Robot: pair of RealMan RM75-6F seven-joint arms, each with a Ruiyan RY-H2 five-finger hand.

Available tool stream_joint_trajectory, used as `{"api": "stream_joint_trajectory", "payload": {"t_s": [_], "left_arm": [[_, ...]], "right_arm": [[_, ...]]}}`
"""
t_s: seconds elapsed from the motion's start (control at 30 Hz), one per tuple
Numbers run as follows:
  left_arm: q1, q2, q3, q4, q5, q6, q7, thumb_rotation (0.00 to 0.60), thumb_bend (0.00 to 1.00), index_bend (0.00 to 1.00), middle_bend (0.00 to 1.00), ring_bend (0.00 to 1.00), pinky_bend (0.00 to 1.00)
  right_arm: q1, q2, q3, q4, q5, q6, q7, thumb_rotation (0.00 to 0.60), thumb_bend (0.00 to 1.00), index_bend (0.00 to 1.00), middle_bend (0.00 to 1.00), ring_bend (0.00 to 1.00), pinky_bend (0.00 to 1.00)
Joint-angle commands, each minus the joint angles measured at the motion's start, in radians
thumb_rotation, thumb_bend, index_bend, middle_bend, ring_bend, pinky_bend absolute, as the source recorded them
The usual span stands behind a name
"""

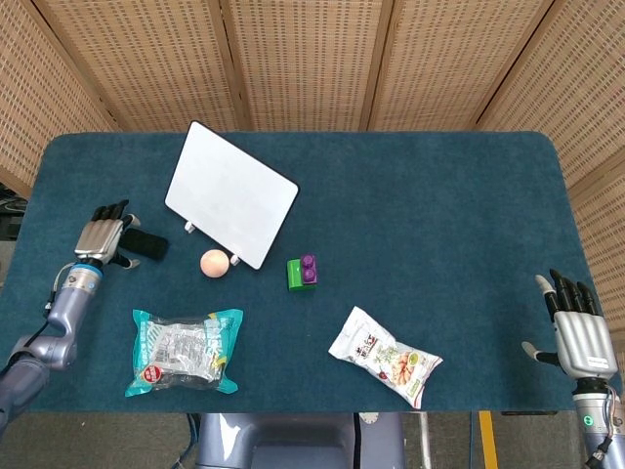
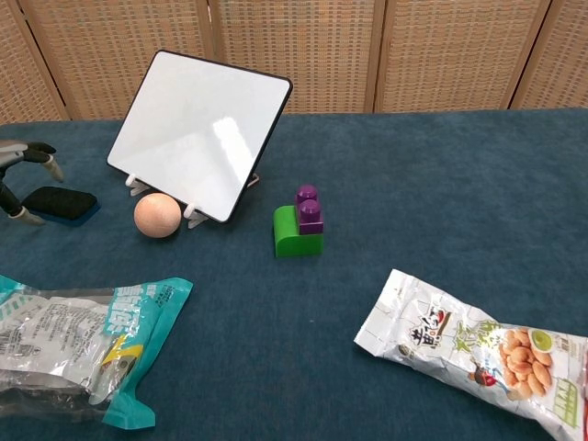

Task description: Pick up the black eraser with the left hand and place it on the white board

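The black eraser [image 1: 146, 244] lies just right of the left hand [image 1: 104, 237], long axis across the surface [image 1: 439, 195]. Its fingers [image 2: 37, 152] are spread, empty, straddling the eraser's near end. The white board [image 1: 230, 193] stands just beyond.

ball [image 1: 214, 263] crowds eraser [image 1: 148, 244], board [image 1: 231, 193]

The left hand [image 1: 102, 239] covers one end of the black eraser [image 1: 148, 243]; the chest view's edge crops that hand.
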Motion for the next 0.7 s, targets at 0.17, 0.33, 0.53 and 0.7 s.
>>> {"api": "stream_joint_trajectory", "payload": {"t_s": [0.17,0.33,0.53,0.7], "left_arm": [[-0.021,-0.039,0.005,0.052,0.004,-0.026,-0.011,0.6,0.03,0.32,0.0,0.0,0.0],[-0.024,-0.05,0.009,0.063,0.011,-0.021,-0.021,0.6,0.12,0.45,0.0,0.0,0.0],[-0.02,-0.046,0.012,0.061,0.018,-0.004,-0.03,0.6,0.2,0.54,0.0,0.0,0.0],[-0.01,-0.02,0.007,0.025,0.027,0.049,-0.058,0.6,0.22,0.54,0.0,0.0,0.0]], "right_arm": [[0.002,0.001,0.003,0.003,0.009,-0.005,0.006,0.6,0.0,0.0,0.0,0.0,0.0],[0.003,0.002,0.003,0.004,0.01,-0.007,0.01,0.6,0.0,0.0,0.0,0.0,0.0],[0.003,0.004,0.002,0.004,0.009,-0.007,0.017,0.6,0.0,0.0,0.0,0.0,0.0],[0.003,0.005,0.0,0.003,0.007,-0.006,0.018,0.6,0.0,0.0,0.0,0.0,0.0]]}}
